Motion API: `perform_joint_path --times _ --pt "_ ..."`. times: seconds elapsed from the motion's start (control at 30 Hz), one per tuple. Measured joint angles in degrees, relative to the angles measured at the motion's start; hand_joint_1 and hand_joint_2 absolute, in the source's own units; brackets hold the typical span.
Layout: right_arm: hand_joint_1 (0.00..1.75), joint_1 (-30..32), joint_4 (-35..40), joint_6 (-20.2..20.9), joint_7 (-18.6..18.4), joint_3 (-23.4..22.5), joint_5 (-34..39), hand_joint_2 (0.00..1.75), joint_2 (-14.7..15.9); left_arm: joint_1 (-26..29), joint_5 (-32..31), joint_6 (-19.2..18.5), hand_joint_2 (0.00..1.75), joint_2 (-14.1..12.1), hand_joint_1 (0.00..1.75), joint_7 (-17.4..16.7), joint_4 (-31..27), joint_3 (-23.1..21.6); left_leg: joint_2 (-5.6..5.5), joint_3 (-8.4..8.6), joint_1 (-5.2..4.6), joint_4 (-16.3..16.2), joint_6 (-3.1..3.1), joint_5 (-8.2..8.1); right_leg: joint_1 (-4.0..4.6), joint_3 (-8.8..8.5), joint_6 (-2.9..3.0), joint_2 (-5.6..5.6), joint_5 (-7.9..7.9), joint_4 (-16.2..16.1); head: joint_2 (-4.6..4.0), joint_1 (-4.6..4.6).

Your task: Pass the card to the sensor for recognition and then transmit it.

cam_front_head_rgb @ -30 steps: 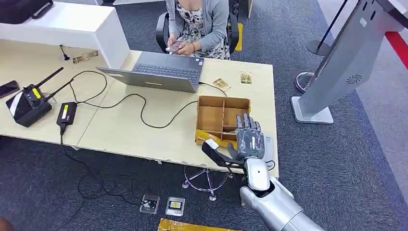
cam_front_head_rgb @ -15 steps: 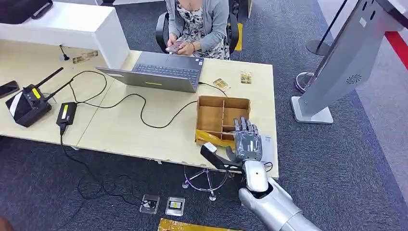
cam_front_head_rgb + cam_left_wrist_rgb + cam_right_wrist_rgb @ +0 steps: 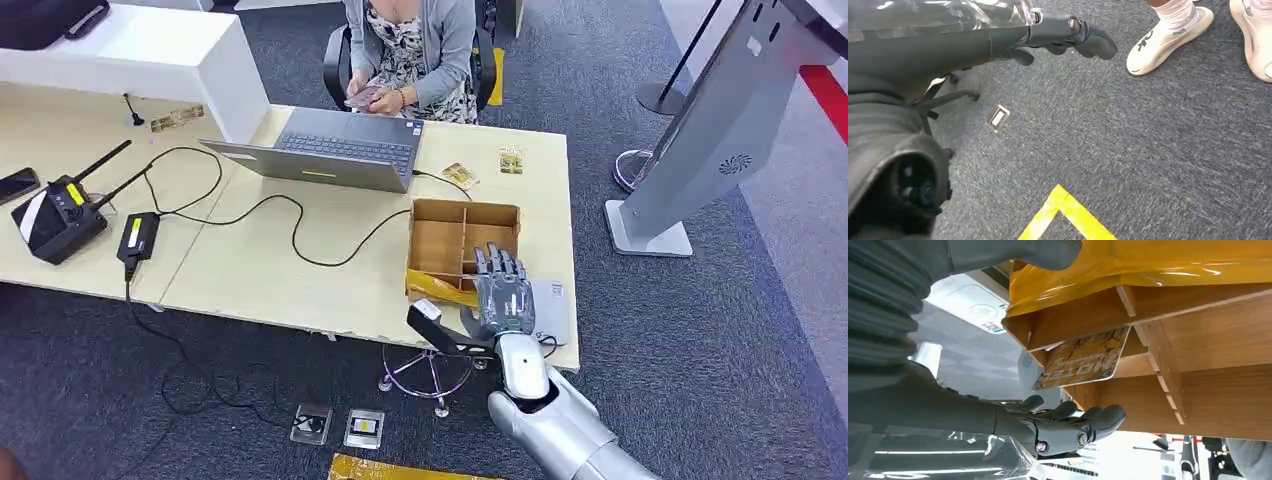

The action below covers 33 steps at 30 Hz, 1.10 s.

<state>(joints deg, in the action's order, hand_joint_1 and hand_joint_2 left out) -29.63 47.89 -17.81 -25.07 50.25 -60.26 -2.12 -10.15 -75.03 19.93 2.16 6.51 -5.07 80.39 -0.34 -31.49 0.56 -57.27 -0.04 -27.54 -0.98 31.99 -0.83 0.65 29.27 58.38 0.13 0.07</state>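
A patterned hotel card leans inside a compartment of the wooden divided box at the desk's near right. My right hand hovers over the box's near right corner with its fingers spread and nothing in them; the fingers are close to the card without touching it. Just right of the hand, a flat grey sensor pad lies on the desk by the front corner. My left hand hangs above the carpet and holds nothing.
Yellow tape is stuck over the box's near side. Two more cards lie beyond the box, next to a laptop with cables. A person sits across the desk. A grey kiosk stands right. White shoes are on the carpet.
My right hand has drifted left and slightly back toward me over the box, uncovering the grey sensor pad. Everything on the desk stays put.
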Motion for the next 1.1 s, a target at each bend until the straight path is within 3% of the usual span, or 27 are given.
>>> perform_joint_path --times 0.03,1.1 --pt "1.75 -0.05 -0.17 -0.17 0.09 0.0 0.17 1.75 -0.13 0.01 0.0 0.0 0.0 0.0 0.0 -0.07 0.0 0.0 0.0 0.0 0.0 0.0 0.0 0.0 0.0 0.0 0.0 0.0 0.0 0.0 0.0 0.0" --pt "1.75 -0.38 -1.9 -3.1 1.2 -0.02 2.69 1.75 0.11 0.46 -0.35 0.11 0.0 0.0 0.0 0.13 -0.02 0.04 0.03 0.03 0.0 0.0 0.0 0.0 0.0 0.0 0.0 -0.04 0.0 0.0 0.0 0.0"
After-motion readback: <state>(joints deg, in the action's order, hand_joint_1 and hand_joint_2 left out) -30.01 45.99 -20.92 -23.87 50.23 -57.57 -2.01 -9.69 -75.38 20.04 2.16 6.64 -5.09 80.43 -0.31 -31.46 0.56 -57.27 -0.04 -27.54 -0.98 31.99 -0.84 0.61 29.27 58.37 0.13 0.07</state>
